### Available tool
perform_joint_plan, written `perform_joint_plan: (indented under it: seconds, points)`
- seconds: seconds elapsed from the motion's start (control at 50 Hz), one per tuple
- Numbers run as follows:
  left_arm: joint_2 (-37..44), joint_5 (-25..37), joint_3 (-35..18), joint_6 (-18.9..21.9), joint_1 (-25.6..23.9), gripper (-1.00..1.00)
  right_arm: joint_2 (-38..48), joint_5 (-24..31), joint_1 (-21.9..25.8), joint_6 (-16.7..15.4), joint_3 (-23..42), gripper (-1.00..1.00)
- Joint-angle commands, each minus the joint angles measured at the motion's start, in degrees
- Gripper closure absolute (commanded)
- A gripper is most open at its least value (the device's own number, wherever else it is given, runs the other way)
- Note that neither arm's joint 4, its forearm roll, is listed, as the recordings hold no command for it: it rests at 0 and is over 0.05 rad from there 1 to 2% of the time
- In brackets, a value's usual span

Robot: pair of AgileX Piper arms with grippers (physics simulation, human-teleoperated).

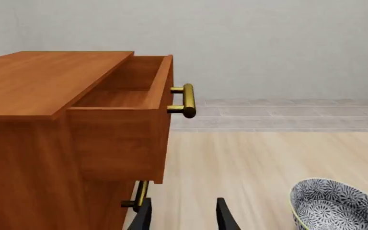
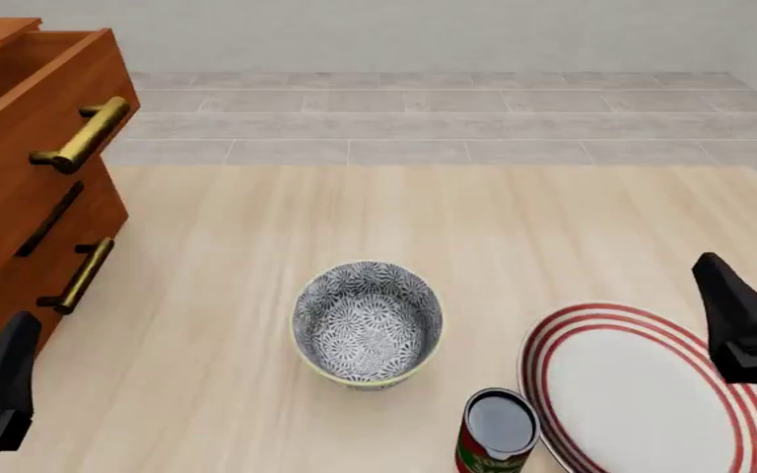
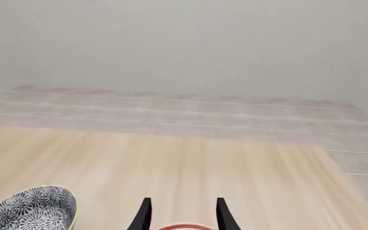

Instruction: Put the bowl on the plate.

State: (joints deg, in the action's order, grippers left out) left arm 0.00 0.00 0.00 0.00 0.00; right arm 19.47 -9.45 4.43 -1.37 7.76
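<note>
Right gripper (image 3: 180, 213) hovers over the plate (image 2: 649, 394), jaws apart and empty; left gripper (image 1: 182, 215) is likewise open beside the drawer cabinet (image 2: 24, 197). The bowl (image 2: 367, 323) sits mid-table, well apart from both. Best to pinch its rim and lift high, since the can (image 2: 497, 431) crowds the gap between bowl and plate.

pale wood table (image 2: 352, 217), bowl (image 2: 367, 323), plate (image 2: 642, 394), can (image 2: 497, 434), cabinet (image 2: 24, 177)
</note>
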Motion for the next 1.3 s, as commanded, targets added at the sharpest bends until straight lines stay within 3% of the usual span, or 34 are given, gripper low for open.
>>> perform_joint_plan:
  seconds: [0.02,0.22,0.28,0.32,0.48,0.52,0.54,0.6,0.68,0.7,1.02,1.12,1.14,1.3]
  points:
    - [0.00,0.00,0.00,0.00,0.00,-1.00,8.79,-1.04,4.78,-0.89,7.49,-1.00]
    - [0.00,0.00,0.00,0.00,0.00,-1.00,15.69,1.31,12.18,-2.03,14.50,-1.00]
    - [0.00,0.00,0.00,0.00,0.00,-1.00,18.76,1.97,14.77,-0.63,16.59,-1.00]
    - [0.00,0.00,0.00,0.00,0.00,-1.00,20.93,2.31,16.11,-2.27,17.61,-1.00]
    - [0.00,0.00,0.00,0.00,0.00,-1.00,28.16,4.89,22.07,0.67,22.55,-1.00]
    - [0.00,0.00,0.00,0.00,0.00,-1.00,30.48,5.48,22.64,-0.84,24.13,-1.00]
    - [0.00,0.00,0.00,0.00,0.00,-1.00,31.87,6.24,24.30,0.73,25.12,-1.00]
    - [0.00,0.00,0.00,0.00,0.00,-1.00,33.55,7.26,25.23,0.30,26.49,-1.00]
    - [0.00,0.00,0.00,0.00,0.00,-1.00,36.96,8.55,28.10,2.34,28.49,-1.00]
    - [0.00,0.00,0.00,0.00,0.00,-1.00,42.17,11.19,30.24,2.67,31.72,-1.00]
    - [0.00,0.00,0.00,0.00,0.00,-1.00,49.32,15.96,35.14,5.29,35.55,-1.00]
    - [0.00,0.00,0.00,0.00,0.00,-1.00,51.92,17.30,35.50,7.39,37.10,-1.00]
    - [0.00,0.00,0.00,0.00,0.00,-1.00,55.08,18.48,35.93,9.79,39.03,-1.00]
    - [0.00,0.00,0.00,0.00,0.00,-1.00,59.18,20.44,34.62,9.94,42.18,-1.00]
